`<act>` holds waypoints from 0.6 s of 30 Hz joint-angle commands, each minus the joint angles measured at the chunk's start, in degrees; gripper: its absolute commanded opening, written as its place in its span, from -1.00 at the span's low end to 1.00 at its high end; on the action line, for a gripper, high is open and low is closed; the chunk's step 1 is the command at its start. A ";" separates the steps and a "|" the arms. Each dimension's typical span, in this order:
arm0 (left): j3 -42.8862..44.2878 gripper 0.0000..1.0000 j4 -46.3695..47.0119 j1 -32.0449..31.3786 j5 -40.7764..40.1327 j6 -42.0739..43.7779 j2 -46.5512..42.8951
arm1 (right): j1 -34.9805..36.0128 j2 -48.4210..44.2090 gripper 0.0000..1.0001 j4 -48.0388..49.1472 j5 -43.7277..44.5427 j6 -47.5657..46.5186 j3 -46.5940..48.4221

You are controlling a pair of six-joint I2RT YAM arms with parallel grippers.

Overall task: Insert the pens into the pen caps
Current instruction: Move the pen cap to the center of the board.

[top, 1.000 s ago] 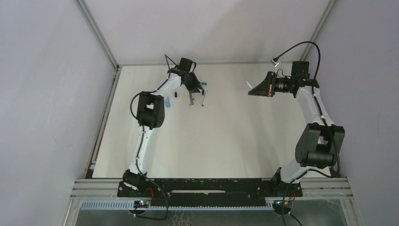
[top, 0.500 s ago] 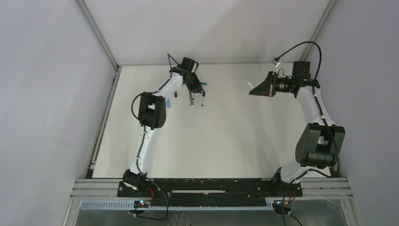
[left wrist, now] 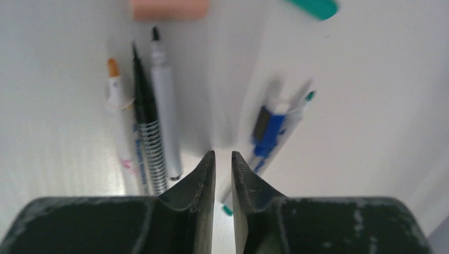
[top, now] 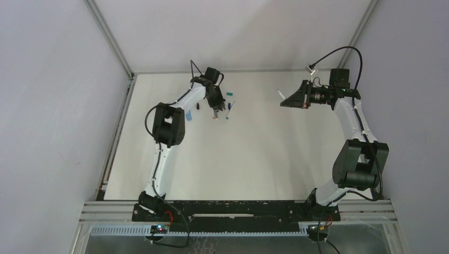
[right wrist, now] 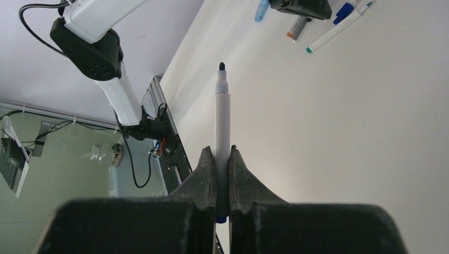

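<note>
Spanning white between grey walls, table (top: 254,159) carries pens (left wrist: 153,111); left gripper (left wrist: 223,174) nearly pressed together, right gripper (right wrist: 222,164) pinches white pen (right wrist: 222,121).

One camera looks down from high up behind both arms and sees the whole table (top: 254,159). The left wrist camera sits very close above the pens (left wrist: 153,132) just left of the middle, toward the back. The right wrist camera looks sideways across the table toward those same pens (right wrist: 333,26), seen far off.
</note>
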 commanded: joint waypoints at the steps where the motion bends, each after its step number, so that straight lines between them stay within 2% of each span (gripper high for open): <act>1: -6.65 -0.58 -1.71 -0.24 -3.65 4.19 -7.12 | -0.28 -2.77 -1.00 0.26 -1.21 -0.14 -0.02; 4: -12.67 -0.54 3.03 -0.25 -2.83 4.26 -10.99 | -0.19 -2.95 -1.00 0.58 -1.40 0.13 -0.30; 7: -14.33 -0.44 7.39 -0.17 0.27 3.38 -12.25 | 0.05 -3.18 -1.00 0.84 -1.51 0.30 -0.51; 12: -12.69 -0.32 11.83 0.24 3.21 -0.33 -10.12 | 0.34 -3.48 -1.00 0.83 -1.56 0.30 -0.63; 18: -6.30 -0.19 11.91 0.88 4.14 -2.76 -4.92 | 0.25 -3.59 -1.00 0.75 -1.59 0.26 -0.64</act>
